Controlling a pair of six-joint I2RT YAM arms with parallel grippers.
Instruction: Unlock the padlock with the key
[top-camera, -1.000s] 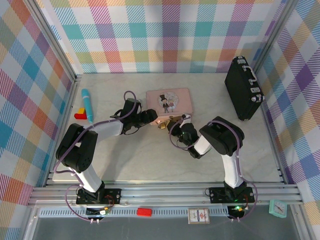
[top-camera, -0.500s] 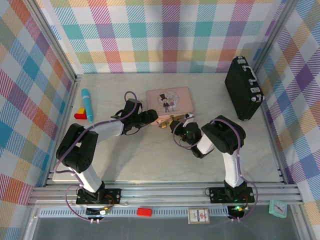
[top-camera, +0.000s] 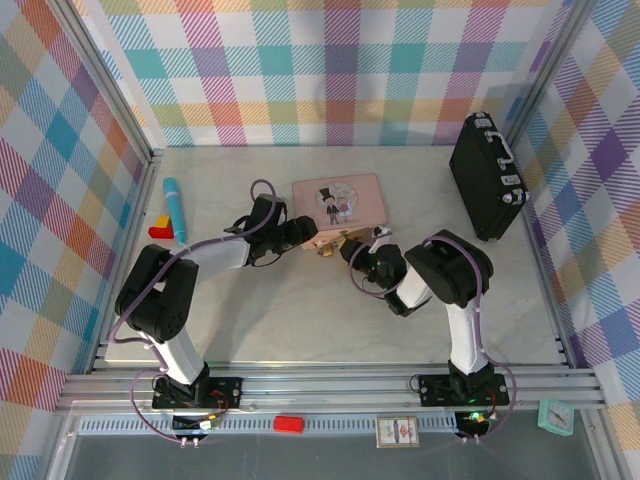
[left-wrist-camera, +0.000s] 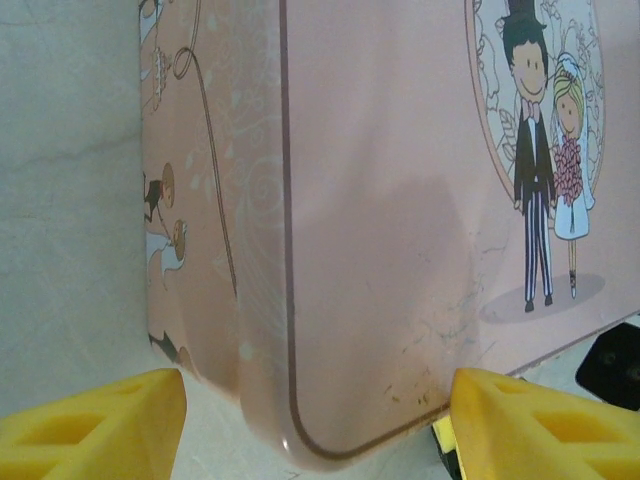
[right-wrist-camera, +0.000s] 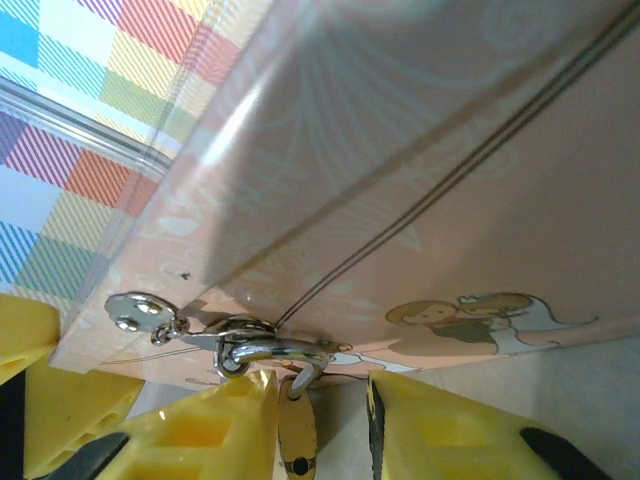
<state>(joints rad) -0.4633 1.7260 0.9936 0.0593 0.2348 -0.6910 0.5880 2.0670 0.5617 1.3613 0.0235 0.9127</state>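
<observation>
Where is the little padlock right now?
In the right wrist view the padlock hangs at the bottom middle from the clasp on the pink tin's side, between the two yellow fingers.

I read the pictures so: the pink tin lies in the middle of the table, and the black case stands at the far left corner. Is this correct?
Not quite. The black case stands at the far right corner, not the left, as the top external view shows. The pink tin does lie in the middle of the table.

Lab cell: plaid walls (top-camera: 340, 70), aluminium rails (top-camera: 330, 385)
</observation>
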